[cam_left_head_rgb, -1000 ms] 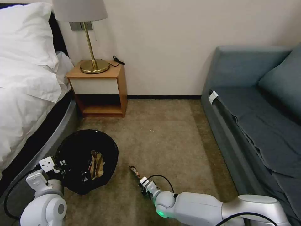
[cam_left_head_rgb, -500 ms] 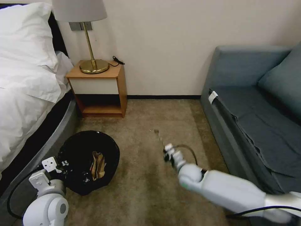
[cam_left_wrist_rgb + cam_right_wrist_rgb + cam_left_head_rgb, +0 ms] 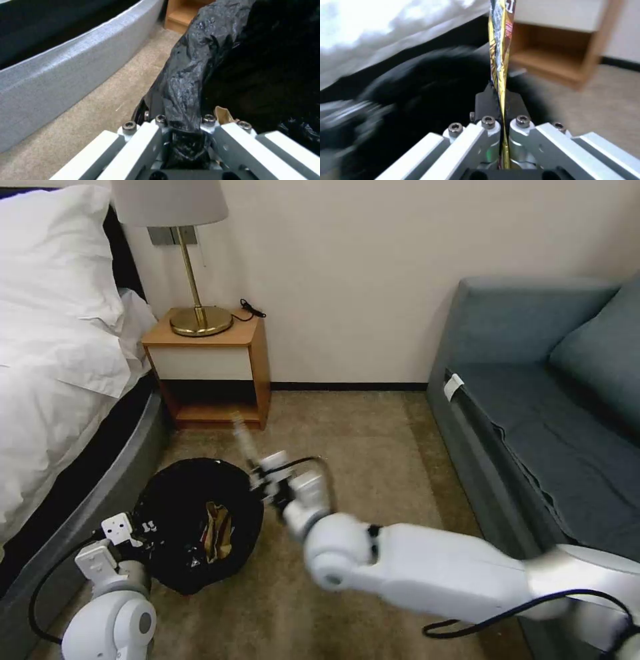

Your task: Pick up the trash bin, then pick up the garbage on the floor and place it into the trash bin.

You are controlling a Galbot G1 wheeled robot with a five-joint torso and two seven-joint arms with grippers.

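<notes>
Wrapper position relative to the bin opening governs the coming move. The right pincer (image 3: 265,480) is closed flat on one brown-yellow snack wrapper (image 3: 500,50), gripping its lower end; the wrapper's long axis runs straight out from the jaws, standing up and away from the pincer as a thin, edge-on strip. In the head view the right pincer sits at the bin's right-hand rim, on the side toward the sofa (image 3: 533,400), with the wrapper tip (image 3: 243,437) angled up toward the nightstand (image 3: 213,373), so the piece appears to be over the rim rather than squarely over the open mouth; the bin centre lies to the robot's left of and slightly nearer than the pincer. A release here risks the wrapper catching the rim, so in my judgement a short travel toward the robot's left is still needed. The left pincer (image 3: 181,130) is clamped shut on the near rim of the trash bin (image 3: 173,493), pinching the crinkly black liner (image 3: 186,75) between its jaws, at the side of the bin nearest the bed (image 3: 60,380). Whether the bin rests on the carpet (image 3: 373,447) or is lifted just clear of it cannot be determined. Counts: one bin; one wrapper held; one tan crumpled wrapper (image 3: 219,530) already inside the bin; no other litter visible on the carpet; two pincers, both engaged.
</notes>
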